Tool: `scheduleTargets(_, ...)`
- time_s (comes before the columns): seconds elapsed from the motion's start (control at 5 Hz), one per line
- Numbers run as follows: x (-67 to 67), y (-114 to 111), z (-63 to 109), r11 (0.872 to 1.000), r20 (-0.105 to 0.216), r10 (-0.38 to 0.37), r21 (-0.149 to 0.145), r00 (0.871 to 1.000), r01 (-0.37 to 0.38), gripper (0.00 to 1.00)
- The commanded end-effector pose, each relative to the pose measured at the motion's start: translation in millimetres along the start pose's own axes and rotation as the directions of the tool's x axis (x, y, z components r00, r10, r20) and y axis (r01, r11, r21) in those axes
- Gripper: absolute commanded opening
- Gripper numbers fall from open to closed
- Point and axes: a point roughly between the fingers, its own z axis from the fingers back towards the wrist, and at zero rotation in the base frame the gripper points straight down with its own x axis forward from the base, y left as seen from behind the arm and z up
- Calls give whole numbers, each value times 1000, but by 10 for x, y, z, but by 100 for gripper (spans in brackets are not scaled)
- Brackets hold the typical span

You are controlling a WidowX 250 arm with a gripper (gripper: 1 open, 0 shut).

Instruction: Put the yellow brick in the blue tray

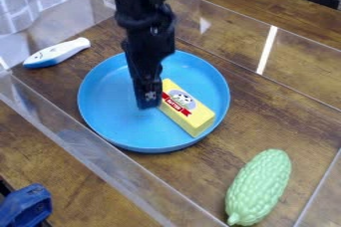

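Note:
The yellow brick lies flat inside the blue tray, right of the tray's middle, with its red-and-white label facing up. My black gripper hangs pointing down just left of the brick's far end, a little above the tray floor. Its fingers stand open and hold nothing. The arm rises from it toward the top of the picture and hides part of the tray's far rim.
A green bumpy gourd toy lies at the front right on the wooden table. A white and blue object rests at the left, beyond the tray. Clear plastic walls edge the work area.

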Motion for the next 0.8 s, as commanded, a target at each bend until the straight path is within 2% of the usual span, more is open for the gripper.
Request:
scheduleTargets(0.0,82,24,476,998,51,15,64,999,-18,100)
scheduleTargets(0.2,23,182,611,997,57,-14,79,998,10,100)
scheduleTargets(0.4,2,227,535,994,71,-80,78,994,75,100)
scheduleTargets(0.6,31,246,472,981,97,-187,64,978,181,100)
